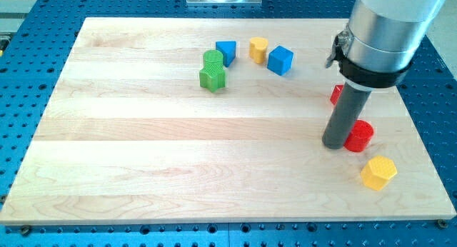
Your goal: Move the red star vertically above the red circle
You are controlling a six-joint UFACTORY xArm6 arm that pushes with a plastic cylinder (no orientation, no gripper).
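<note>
Foreground: yellow hexagon [378,173] sits nearest the view's bottom, at the right of the wooden board [143,168], apart from everything else.
Tip: my tip [334,144] rests on the board just left of the red circle [359,135], touching it or nearly so. The rod has no fingers to open or close, and it holds nothing.
Task block: red star [335,95] shows only as a sliver behind the rod, toward the view's top from the red circle. Its shape cannot be confirmed from what is visible.
Standing: the star appears already above the circle, perhaps slightly left of it. How exact the alignment is cannot be told.
Risk: the tip sits so close to the circle that any rightward slide would shove the circle and spoil the line-up. A push on the hidden star could also glance off and spin it sideways.
Background: blue cube [280,60], yellow block [258,50], blue block [226,52] and two green blocks [212,71] cluster well apart near the view's top.
</note>
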